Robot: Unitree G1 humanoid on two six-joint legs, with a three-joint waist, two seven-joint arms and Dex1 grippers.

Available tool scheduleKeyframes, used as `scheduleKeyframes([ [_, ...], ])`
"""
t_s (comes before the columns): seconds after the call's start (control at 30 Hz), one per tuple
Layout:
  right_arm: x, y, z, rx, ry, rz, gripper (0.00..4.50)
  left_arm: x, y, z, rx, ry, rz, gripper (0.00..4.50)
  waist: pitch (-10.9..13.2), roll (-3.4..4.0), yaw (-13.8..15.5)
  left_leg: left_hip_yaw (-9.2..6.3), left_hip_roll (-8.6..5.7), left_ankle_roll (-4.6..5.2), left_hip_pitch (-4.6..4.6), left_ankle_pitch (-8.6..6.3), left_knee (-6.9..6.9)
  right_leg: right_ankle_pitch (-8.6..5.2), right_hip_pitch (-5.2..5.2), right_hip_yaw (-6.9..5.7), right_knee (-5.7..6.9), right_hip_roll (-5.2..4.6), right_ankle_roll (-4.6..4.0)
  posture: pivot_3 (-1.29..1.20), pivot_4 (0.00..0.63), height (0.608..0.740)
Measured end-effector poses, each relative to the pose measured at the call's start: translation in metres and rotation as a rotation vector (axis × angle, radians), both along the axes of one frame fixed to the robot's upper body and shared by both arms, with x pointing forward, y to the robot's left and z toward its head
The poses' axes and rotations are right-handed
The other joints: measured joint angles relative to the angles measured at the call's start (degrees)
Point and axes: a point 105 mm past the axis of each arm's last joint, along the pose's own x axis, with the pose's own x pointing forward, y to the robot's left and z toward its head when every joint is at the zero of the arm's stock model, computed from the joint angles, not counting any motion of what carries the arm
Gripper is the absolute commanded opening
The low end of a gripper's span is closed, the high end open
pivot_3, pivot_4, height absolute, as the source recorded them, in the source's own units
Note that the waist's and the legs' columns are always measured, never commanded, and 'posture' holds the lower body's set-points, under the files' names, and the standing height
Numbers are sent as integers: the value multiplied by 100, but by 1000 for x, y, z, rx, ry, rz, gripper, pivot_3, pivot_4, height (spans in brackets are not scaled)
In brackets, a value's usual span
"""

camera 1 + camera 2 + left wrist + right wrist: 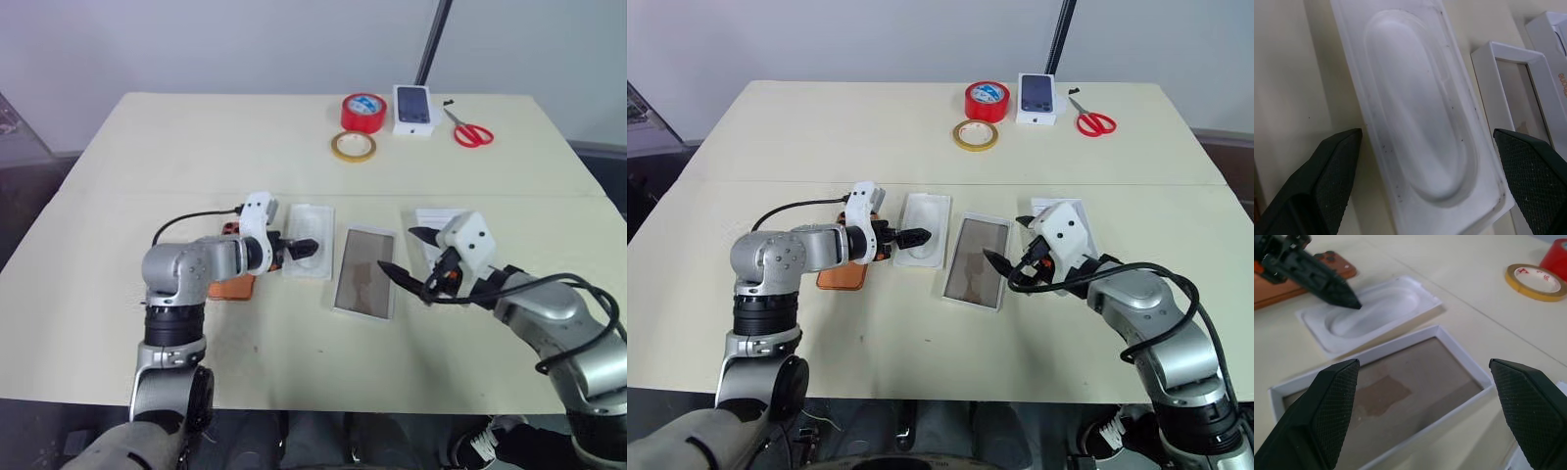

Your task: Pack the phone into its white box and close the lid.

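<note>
The copper-orange phone lies flat on the table, partly hidden under my left forearm. My left gripper is open and hovers over a white insert with a rounded recess, holding nothing. Just right of the insert lies the white box, a shallow tray with a grey-brown inner face. My right gripper is open at the tray's right edge, with nothing between its fingers. The lid rests behind the right gripper, mostly covered by it.
At the far side of the table are a red tape roll, a yellow tape ring, a small white box printed with a dark phone and red scissors. A black pole rises behind them.
</note>
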Motion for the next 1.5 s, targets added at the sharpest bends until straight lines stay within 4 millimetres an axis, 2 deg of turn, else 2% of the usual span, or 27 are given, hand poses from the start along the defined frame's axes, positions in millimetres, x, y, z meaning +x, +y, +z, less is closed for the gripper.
scheduleKeyframes([
  [0.07, -6, 3, -1, -45, 7, 35, 4500, 1, 0, -3, -18, 22, 17, 3210, 0, 0, 2, -1, 0, 0, 0, 0, 0, 0, 2, 0, -1, -1, 0, 0, 150, 709],
  [0.27, -27, 25, -24, -170, 119, 201, 4500, 4, 2, -14, -7, 68, 56, 43, -1, -3, 7, -3, -2, -1, 1, 1, 2, 0, 4, -1, -3, -3, 1, 0, 150, 709],
  [0.47, -33, 39, -47, -275, 237, 271, 4500, 7, 0, -12, -9, 66, 63, 43, -1, -3, 7, -7, -2, -3, 1, 2, 2, 0, 3, -3, -3, -9, 0, 0, 150, 709],
  [0.5, -33, 41, -51, -295, 253, 277, 4241, 7, 0, -12, -11, 67, 66, 10, -1, -3, 5, -7, -2, -5, 1, 3, 2, 0, 3, -3, -3, -9, 0, 0, 150, 709],
  [0.57, -30, 42, -58, -332, 273, 270, 3663, 7, 0, -12, -34, 72, 80, 0, -1, -3, 7, -7, -2, -5, 0, 3, 2, 0, 2, -3, -3, -10, 0, 0, 150, 709],
  [0.6, -29, 40, -63, -349, 287, 263, 3149, 8, 1, -12, -42, 74, 89, 0, -1, -4, 11, -7, -2, -5, -1, 3, 2, 0, 2, -4, -4, -11, 0, 0, 150, 709],
  [0.8, -28, 48, -63, -396, 239, 320, 56, 12, 19, -8, -105, 78, 180, 0, -1, -4, 0, -8, -2, -6, 0, 3, 1, 0, 1, -4, -4, -9, 0, 0, 150, 709],
  [0.97, -24, 60, -64, -420, 197, 379, 17, 17, 40, 3, -151, 58, 264, 0, -1, -8, -28, -9, 2, -9, 2, 5, 0, 0, 0, -4, -2, -5, 1, 0, 150, 709],
  [1.17, -12, 94, -64, -431, 126, 464, 17, 20, 71, 26, -148, -11, 338, 0, -1, -13, -29, -8, 2, -50, 0, 27, -2, 0, -7, -4, 0, -6, 0, 0, 150, 709],
  [1.3, 1, 109, -63, -434, 81, 475, 17, 15, 74, 34, -136, -30, 330, 0, -2, -18, -23, -10, 2, -53, 0, 29, -3, 0, -9, -5, 4, -6, 0, 0, 150, 709],
  [1.4, 9, 113, -62, -430, 70, 465, 840, 11, 68, 36, -135, -30, 304, 0, -2, -19, -7, -9, 0, -53, -1, 29, -3, 0, -9, -5, 4, -9, 0, 0, 150, 709],
  [1.5, 13, 107, -55, -388, 89, 433, 2271, 4, 57, 38, -128, -33, 263, 0, 0, -22, 4, -9, -4, -54, -4, 29, -2, 1, -9, -6, 3, -13, 1, 0, 150, 709],
])
